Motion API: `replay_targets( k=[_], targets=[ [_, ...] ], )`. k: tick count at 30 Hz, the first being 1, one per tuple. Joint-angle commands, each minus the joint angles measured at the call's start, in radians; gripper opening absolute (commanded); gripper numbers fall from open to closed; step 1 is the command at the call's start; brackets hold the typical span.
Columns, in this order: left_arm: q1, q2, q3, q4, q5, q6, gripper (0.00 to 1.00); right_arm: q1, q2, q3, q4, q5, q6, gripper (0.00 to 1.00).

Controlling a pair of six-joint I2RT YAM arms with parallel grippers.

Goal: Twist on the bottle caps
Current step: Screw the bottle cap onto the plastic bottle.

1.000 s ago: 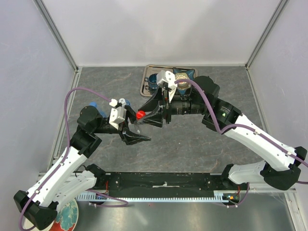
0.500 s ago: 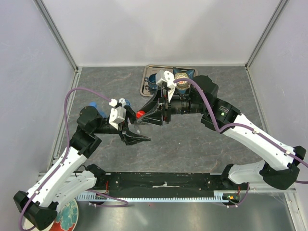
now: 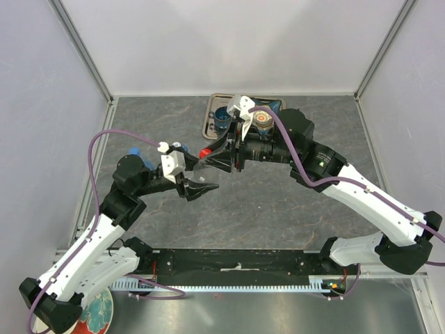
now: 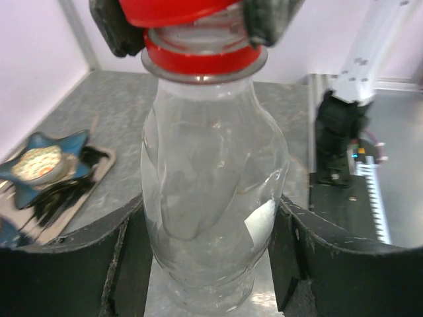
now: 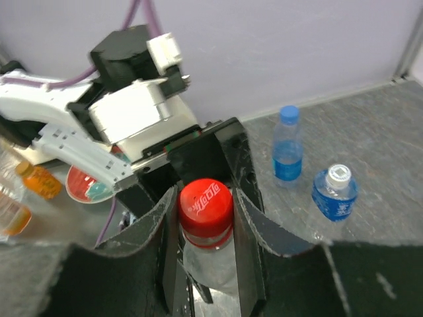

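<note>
Change since a second ago: the right gripper (image 5: 205,195) has pinched shut on the red cap (image 5: 205,206), and cap, bottle and left gripper (image 4: 208,212) have shifted slightly toward the far side. Surface: grey marbled table (image 3: 278,209), enclosed by pale panel walls (image 3: 229,49) on the left, far and right sides. Fixtures: one metal tray (image 3: 210,111) at the far centre, holding one dark blue cup (image 3: 221,118) and one blue star-shaped dish (image 4: 66,148). Bottles on or above the table, three: one clear bottle (image 4: 211,198), held off the table left of centre, in front of the tray; one blue-capped bottle (image 5: 287,158) and one white-capped bottle (image 5: 337,201), both blue-labelled, standing on the table near each other behind the left gripper. Their caps, three: red, seated on the clear bottle's neck above a red collar ring; blue cap (image 5: 288,114) and white cap (image 5: 339,174), each on its own bottle. Left arm (image 3: 90,243): rises from the near left base, forearm reaching forward and rightward, its black fingers pressed against both sides of the clear bottle's body. Right arm (image 3: 375,202): arcs from the near right base toward the far centre, wrist turned leftward, its fingers clamped on either side of the red cap.
</note>
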Motion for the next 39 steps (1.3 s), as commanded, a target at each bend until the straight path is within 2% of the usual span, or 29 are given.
replay_targets(
  k=[1,5,7,11,15,19,24,33,35,39],
  targets=[
    [0.011,-0.017,-0.005,0.012,-0.280,0.154,0.02,-0.004,-0.004,-0.018,-0.076,0.154,0.084,0.00],
    [0.011,-0.016,-0.010,0.010,-0.372,0.168,0.02,0.011,0.013,-0.018,-0.127,0.281,0.114,0.00],
    [0.013,-0.013,-0.010,0.013,-0.392,0.163,0.02,0.020,0.019,-0.021,-0.150,0.292,0.117,0.00],
    [0.022,-0.013,-0.011,0.031,-0.398,0.100,0.02,0.072,0.009,-0.066,-0.119,0.326,0.124,0.00],
    [0.037,-0.013,0.002,0.042,-0.468,0.008,0.02,0.138,0.009,-0.116,-0.079,0.444,0.125,0.00],
    [0.045,-0.006,0.031,0.030,-0.554,-0.056,0.02,0.240,0.041,-0.118,-0.079,0.726,0.121,0.00],
    [0.054,0.002,0.053,0.009,-0.622,-0.090,0.02,0.338,0.110,-0.089,-0.116,0.973,0.154,0.00],
    [0.062,-0.003,0.051,0.008,-0.639,-0.083,0.02,0.370,0.182,-0.003,-0.275,1.101,0.249,0.00],
    [0.062,0.002,0.051,0.012,-0.627,-0.087,0.02,0.384,0.188,0.005,-0.285,1.125,0.258,0.02],
    [0.063,0.005,0.047,0.018,-0.559,-0.096,0.02,0.399,0.196,0.020,-0.286,1.161,0.264,0.19]
  ],
)
